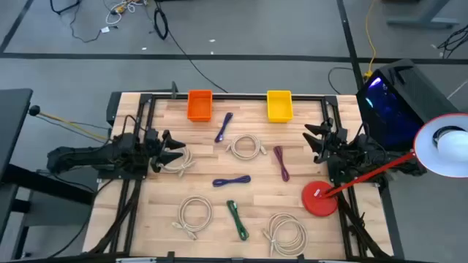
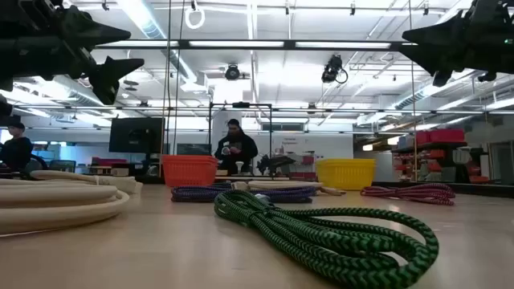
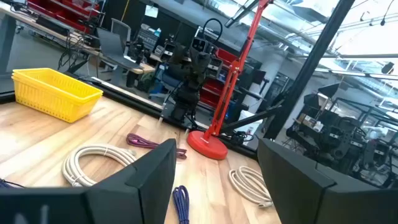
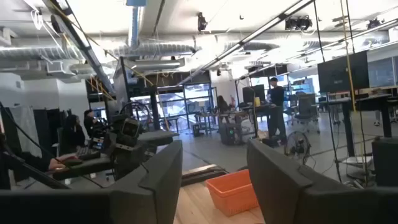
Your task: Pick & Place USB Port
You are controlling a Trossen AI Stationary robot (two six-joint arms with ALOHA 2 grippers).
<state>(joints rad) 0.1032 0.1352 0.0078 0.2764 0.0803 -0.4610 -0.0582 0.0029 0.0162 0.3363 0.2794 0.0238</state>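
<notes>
Several coiled cables lie flat on the wooden table: white ones (image 1: 245,147) (image 1: 179,162) (image 1: 194,214) (image 1: 285,232), a purple one (image 1: 224,126), a blue one (image 1: 232,180), a maroon one (image 1: 281,162) and a green one (image 1: 237,218) (image 2: 321,233). An orange basket (image 1: 199,104) and a yellow basket (image 1: 278,104) stand at the far edge. My left gripper (image 1: 178,150) (image 3: 217,180) hovers open at the table's left side, above a white coil. My right gripper (image 1: 308,140) (image 4: 214,174) hovers open at the right side. Both are well above the table (image 2: 132,50) (image 2: 418,52).
A red lamp base (image 1: 319,199) (image 3: 207,144) with a slanting red pole stands on the table's right near part, close below my right arm. A dark frame runs along the table's edges (image 1: 234,96). People stand in the room beyond the far edge (image 2: 234,146).
</notes>
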